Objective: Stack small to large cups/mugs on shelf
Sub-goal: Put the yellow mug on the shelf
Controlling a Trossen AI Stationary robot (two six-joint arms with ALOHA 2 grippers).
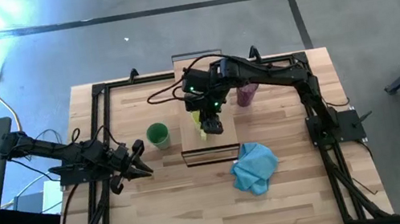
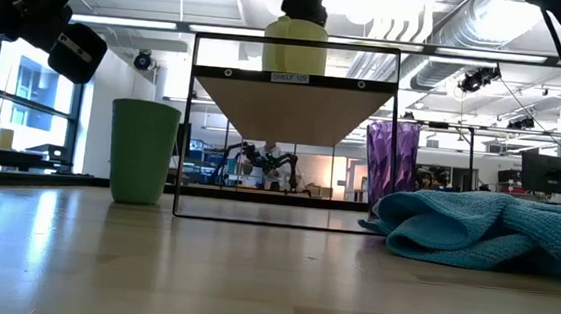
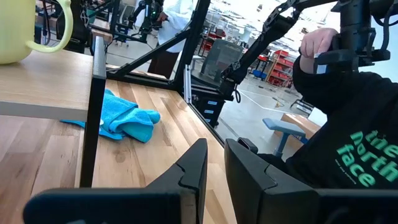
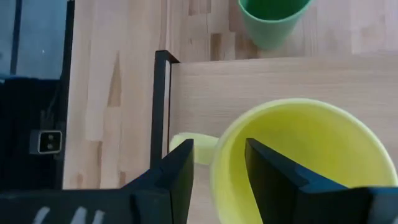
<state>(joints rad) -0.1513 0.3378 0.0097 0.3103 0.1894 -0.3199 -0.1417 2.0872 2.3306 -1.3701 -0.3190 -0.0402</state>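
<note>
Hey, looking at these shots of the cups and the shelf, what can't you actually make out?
- Yellow mug: in the high view the right gripper covers it; the low view shows only its body above the shelf.
- Whether the right gripper grips the mug's rim: its fingers straddle it in the right wrist view.
- Purple tumbler: base hidden by the blue cloth in the low view.
- Left gripper: idle at the table's left.

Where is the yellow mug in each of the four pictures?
High view: yellow mug on the shelf, mostly hidden under the right gripper.
Low view: on top of the shelf, upper middle.
Left wrist view: upper left corner.
Right wrist view: lower right, fills the picture.
Shared landmark: the shelf's light board.
</note>
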